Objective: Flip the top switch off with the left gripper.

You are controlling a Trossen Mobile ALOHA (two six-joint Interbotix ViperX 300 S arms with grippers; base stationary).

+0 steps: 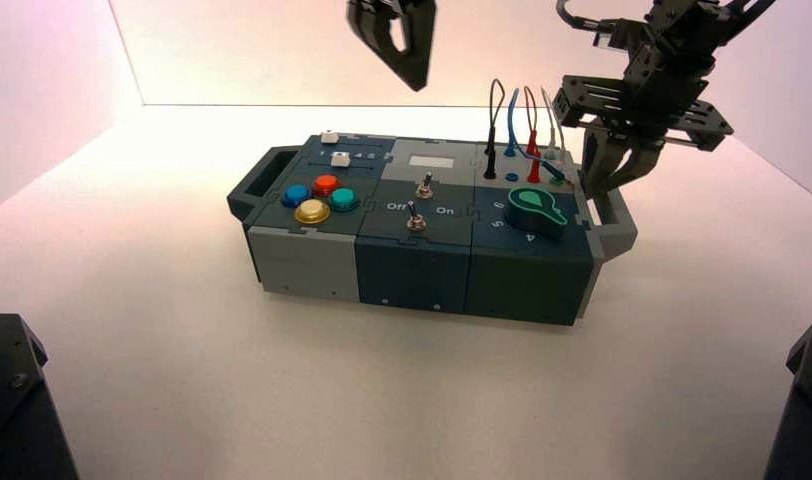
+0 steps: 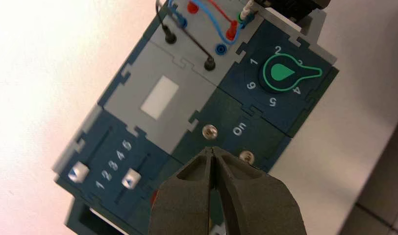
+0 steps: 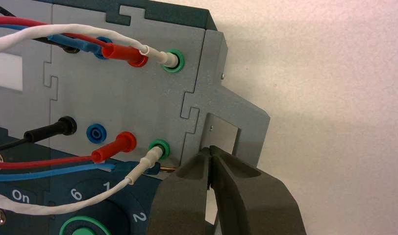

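Left gripper [image 1: 407,60] high above box [image 1: 422,255], jaws pressed together, clear of top switch [image 1: 424,187]; right gripper [image 1: 610,175] by right handle, jaws together.

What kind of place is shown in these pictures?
Probably a robot test cell in a lab: plain white walls enclose a bare table, and a practice box of switches, buttons and wires sits between the left gripper and right gripper.

- On the box [image 1: 422,275], the buttons [image 1: 320,198] sit left, the knob [image 1: 535,208] right.
- The top switch [image 1: 423,186] stands behind its twin [image 1: 415,219], between them.
- The wires [image 1: 522,130] rise at the back right, seemingly behind the knob.
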